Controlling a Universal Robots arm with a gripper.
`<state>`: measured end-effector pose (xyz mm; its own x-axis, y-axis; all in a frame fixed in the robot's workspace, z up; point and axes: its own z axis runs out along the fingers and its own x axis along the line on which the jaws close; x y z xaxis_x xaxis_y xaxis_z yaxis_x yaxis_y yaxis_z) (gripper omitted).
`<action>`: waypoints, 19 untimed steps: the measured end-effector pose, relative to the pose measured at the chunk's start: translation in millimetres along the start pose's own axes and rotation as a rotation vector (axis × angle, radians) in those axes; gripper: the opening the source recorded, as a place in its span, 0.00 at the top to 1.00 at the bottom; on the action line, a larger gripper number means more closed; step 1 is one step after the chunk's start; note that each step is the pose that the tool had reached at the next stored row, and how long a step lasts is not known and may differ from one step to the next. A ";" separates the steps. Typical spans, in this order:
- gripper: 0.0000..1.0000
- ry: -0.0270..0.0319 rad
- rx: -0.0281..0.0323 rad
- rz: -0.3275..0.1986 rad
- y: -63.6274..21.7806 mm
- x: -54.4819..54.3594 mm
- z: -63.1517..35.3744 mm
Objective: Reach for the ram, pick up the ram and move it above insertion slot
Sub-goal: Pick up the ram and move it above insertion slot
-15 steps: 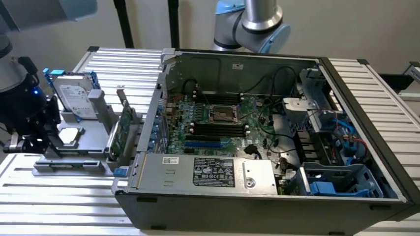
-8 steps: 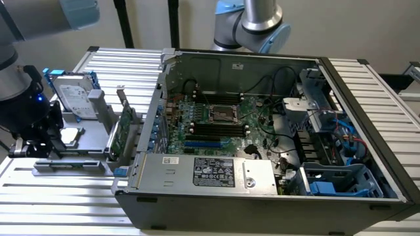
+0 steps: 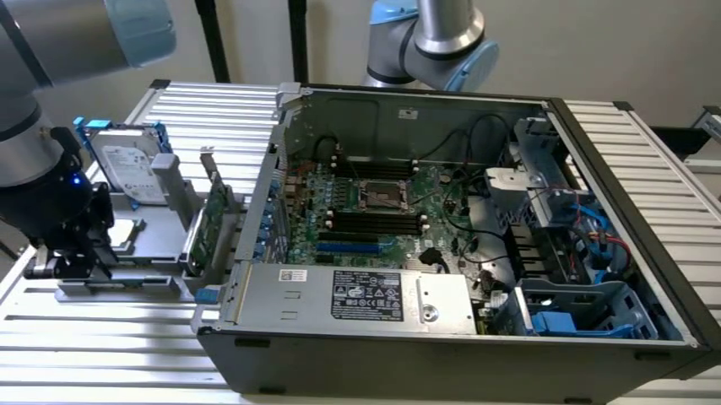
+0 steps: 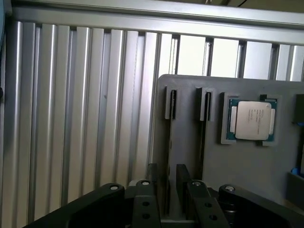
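The ram (image 4: 168,142) stands on edge in a slot of the grey holder (image 4: 247,166), so the wrist view shows it as a thin dark strip. My gripper (image 4: 167,192) is low over the holder, with one black finger (image 4: 152,190) on each side of the strip's near end. A small gap shows on both sides of the strip, so the gripper is open. In the exterior view my gripper (image 3: 67,257) is at the left end of the holder (image 3: 158,245), left of the open computer case (image 3: 451,337). The black memory slots (image 3: 372,221) lie on the green motherboard inside the case.
A second slot (image 4: 204,137) runs beside the ram's. A processor chip (image 4: 251,120) sits in a recess of the holder. A silver hard drive (image 3: 124,164) and a green expansion card (image 3: 214,224) stand in the holder. A second arm (image 3: 434,42) is behind the case.
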<state>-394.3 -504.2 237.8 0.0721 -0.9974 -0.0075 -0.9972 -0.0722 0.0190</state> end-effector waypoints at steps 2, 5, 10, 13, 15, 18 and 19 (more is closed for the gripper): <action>0.69 0.0000 0.0000 0.000 -0.1 0.0 3.8; 0.69 -0.0002 0.0000 0.001 -0.3 0.0 9.1; 0.69 -0.0020 0.0002 0.001 -0.7 -0.1 18.3; 0.69 -0.0045 0.0004 0.001 -1.0 -1.5 23.7; 0.69 -0.0052 0.0005 0.001 -1.2 -2.5 27.3; 0.69 -0.0060 0.0005 0.001 -1.3 -2.6 32.8; 0.69 -0.0062 0.0005 0.001 -1.3 -2.7 34.6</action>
<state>-393.8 -501.2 203.2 0.0708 -0.9974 -0.0137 -0.9973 -0.0710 0.0185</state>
